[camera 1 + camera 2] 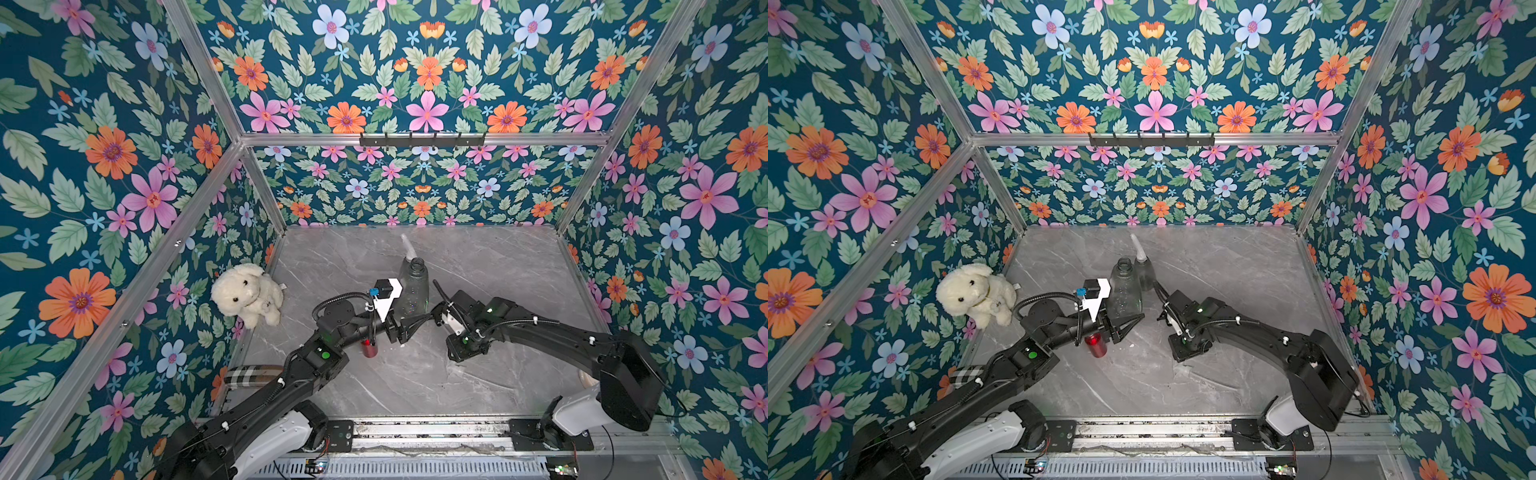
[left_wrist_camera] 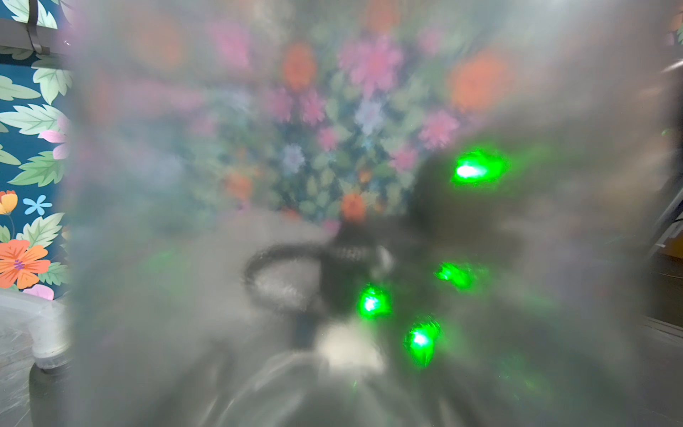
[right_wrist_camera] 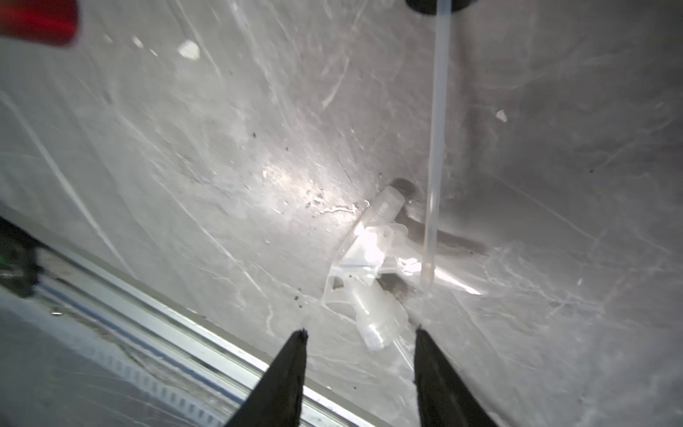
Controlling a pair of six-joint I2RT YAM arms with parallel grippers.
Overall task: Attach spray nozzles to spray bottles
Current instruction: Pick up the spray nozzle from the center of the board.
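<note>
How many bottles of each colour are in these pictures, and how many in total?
grey bottles: 2
red bottle: 1
total: 3

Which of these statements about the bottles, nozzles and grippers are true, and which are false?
1. The left gripper grips a grey bottle that has no nozzle. True.
2. The right gripper holds the red bottle. False: its jaws stand open over a clear nozzle lying on the table; the red bottle is beside the left arm.
3. The far bottle carries a white nozzle. True.
4. The dog sits on the right arm's side. False: it sits on the left arm's side, by the wall.
</note>
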